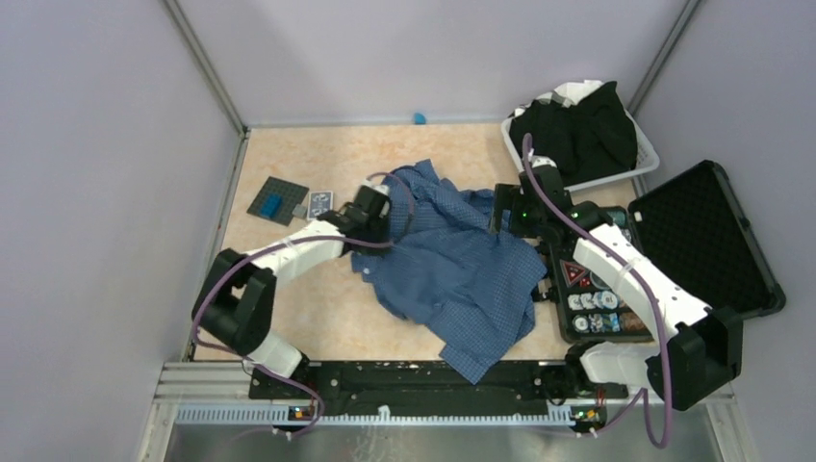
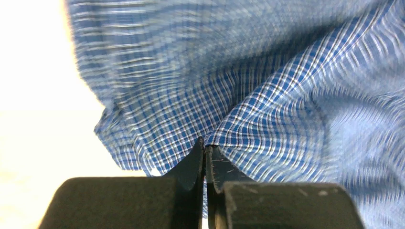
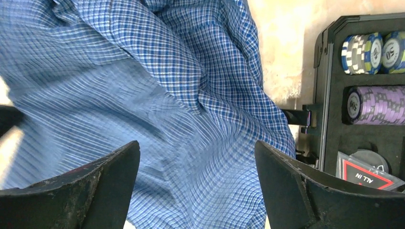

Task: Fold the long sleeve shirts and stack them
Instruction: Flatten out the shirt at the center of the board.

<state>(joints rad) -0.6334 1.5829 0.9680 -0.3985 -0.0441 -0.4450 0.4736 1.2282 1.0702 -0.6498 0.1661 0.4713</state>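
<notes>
**tabletop_tom:** Where's the blue checked shirt [image 1: 452, 274] sitting in this one?

**yam_fan:** Crumpled in a heap mid-tabletop [image 1: 308, 318], between the two arms. One corner of it trails toward the near edge, and its right side lies just beside the open black case [image 1: 702, 236].

**tabletop_tom:** And the claws?

**yam_fan:** The left claw [image 2: 204, 144] is pinched tight on a fold of the shirt at its left side. In the wrist view the two fingers meet with the checked cloth bunched right at the tips. The right claw [image 3: 197, 157] is spread wide, with nothing between its fingers, just the shirt spread out beyond them. From the top view it's at the shirt's far right side, next to the case. Can't tell if it's touching the fabric.

**tabletop_tom:** The black ones?

**yam_fan:** The black shirts [image 1: 577, 130] are piled in the white basket [image 1: 643, 159] at the far right corner, draping over its rim. Poker chips [image 3: 365, 50] sit in the case's slots.
</notes>
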